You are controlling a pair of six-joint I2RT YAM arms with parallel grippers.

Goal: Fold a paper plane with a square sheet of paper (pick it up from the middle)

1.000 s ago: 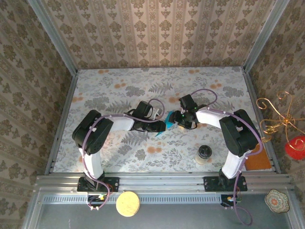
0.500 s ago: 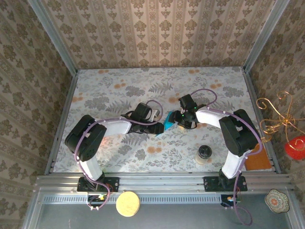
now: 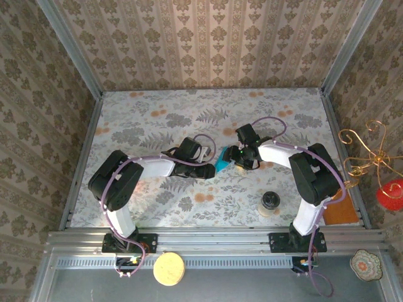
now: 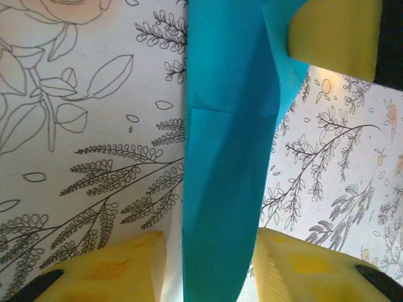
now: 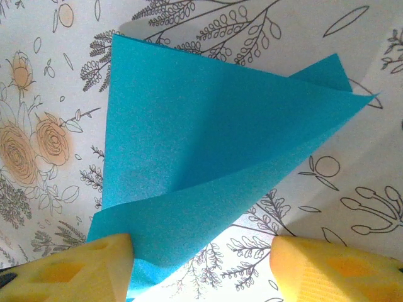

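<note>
Teal paper (image 4: pixel 227 157), folded, lower end cut off inside left pincer (image 4: pixel 211 245)

The table (image 3: pixel 145 113) is a rectangle walled by metal rails, covered with a pale cloth printed with grey fern sprigs and small orange roses. Toward its near right part stands a small round jar (image 3: pixel 271 202) with a dark top, upright on the cloth. A flat orange-brown sheet (image 3: pixel 343 212) lies in the near right corner, against the rail. Near the middle a folded teal paper (image 3: pixel 221 165) sits over the cloth; whether it touches the cloth cannot be told.
</note>
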